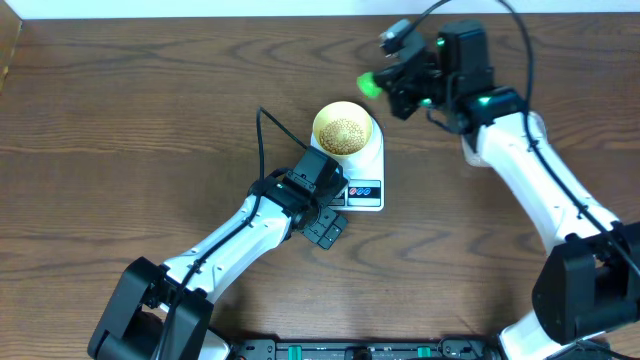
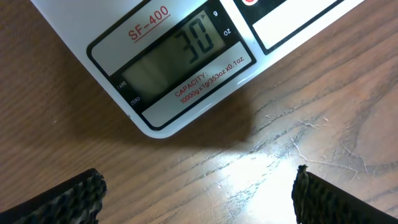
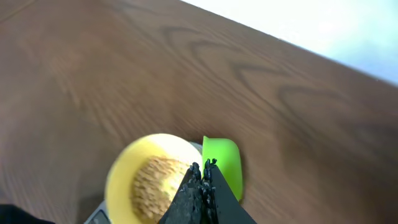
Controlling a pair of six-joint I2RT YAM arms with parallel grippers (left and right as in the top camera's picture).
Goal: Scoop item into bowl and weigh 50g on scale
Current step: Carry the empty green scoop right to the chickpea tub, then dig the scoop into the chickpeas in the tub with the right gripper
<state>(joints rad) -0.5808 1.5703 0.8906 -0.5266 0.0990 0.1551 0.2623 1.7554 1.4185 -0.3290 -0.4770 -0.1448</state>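
While the left gripper [image 2: 199,199] stands wide apart before the scale [image 1: 372,160] and the right gripper [image 3: 203,171] pinches together, apparently on the handle of the green scoop [image 3: 222,163], the beans [image 1: 344,131] lie in the bowl [image 1: 320,118] on that scale, and should be light, hard and quick to roll, best taken by scoop.

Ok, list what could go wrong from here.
The display reads 30, short of fifty, so a heaped next scoopful could overshoot. The open left gripper hovers right by the scale; a nudge would skew the reading. The green scoop pinched in the shut right gripper could spill beans past the small yellow bowl.
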